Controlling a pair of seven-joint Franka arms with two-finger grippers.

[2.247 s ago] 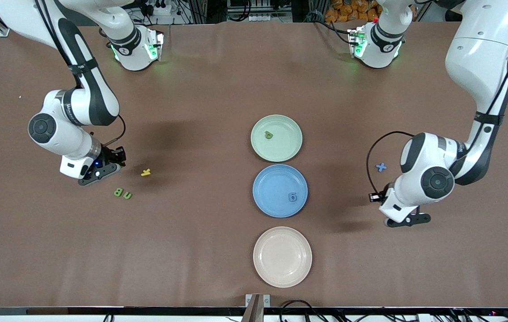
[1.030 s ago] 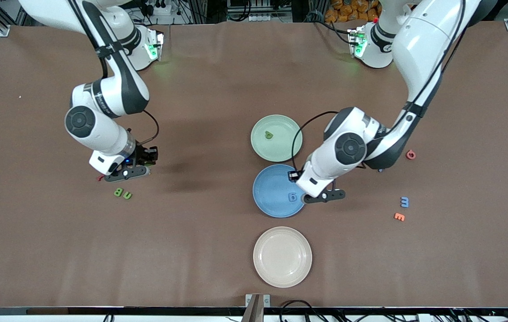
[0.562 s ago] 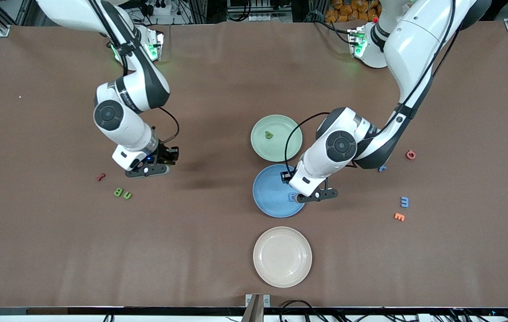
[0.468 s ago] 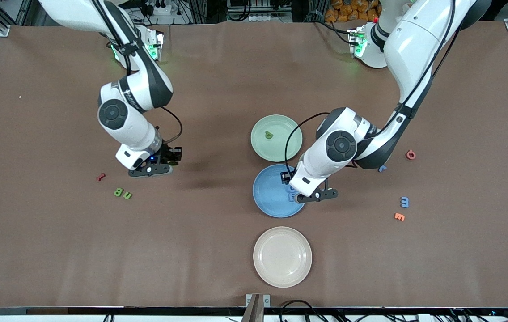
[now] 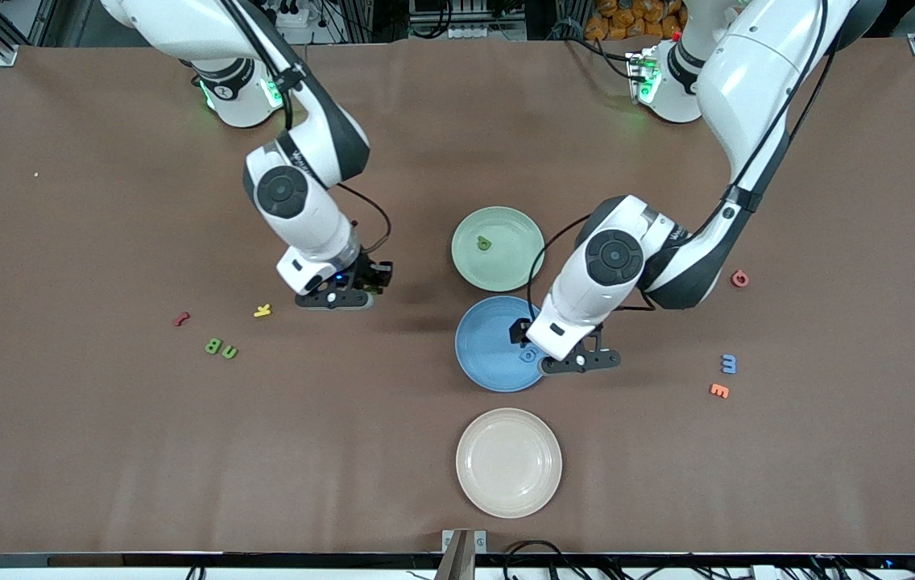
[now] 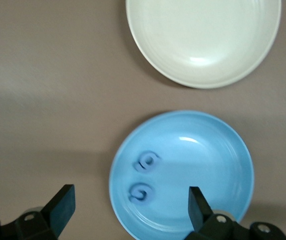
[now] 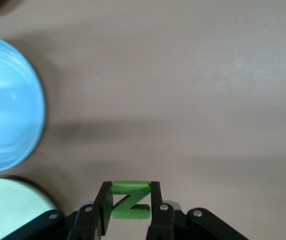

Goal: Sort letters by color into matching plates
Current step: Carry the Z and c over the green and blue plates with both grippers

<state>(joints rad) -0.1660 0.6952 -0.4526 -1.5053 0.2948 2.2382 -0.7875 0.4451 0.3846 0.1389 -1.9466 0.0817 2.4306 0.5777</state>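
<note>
A green letter Z (image 7: 129, 201) sits pinched in my right gripper (image 5: 334, 296), left of centre in the front frame, over bare tabletop (image 5: 393, 451) and well short of the pale green plate (image 5: 498, 248) at centre, where one green letter (image 5: 484, 242) already lies. Just below it the blue plate (image 5: 483, 348) carries two blue letters (image 6: 143, 176) one above the other, and my left gripper (image 5: 580, 362) hangs over that plate's edge, spread wide and empty. Two green letters (image 5: 221, 348) wait at lower left of the right gripper, beside a yellow letter (image 5: 262, 310) and a red letter (image 5: 181, 319); a blue letter (image 5: 729, 363), an orange letter (image 5: 719, 391) and a red letter (image 5: 739, 279) lie at right. I judge the main risk to be the two arms crowding the stacked plates: the left forearm sits close beside the green plate, so a careless crossing could clip it or nudge a rim. A late release could also drop the Z onto the blue plate. Open tabletop runs wide across the top and lower left, and the cream plate (image 5: 508, 461) is empty near the bottom edge.
</note>
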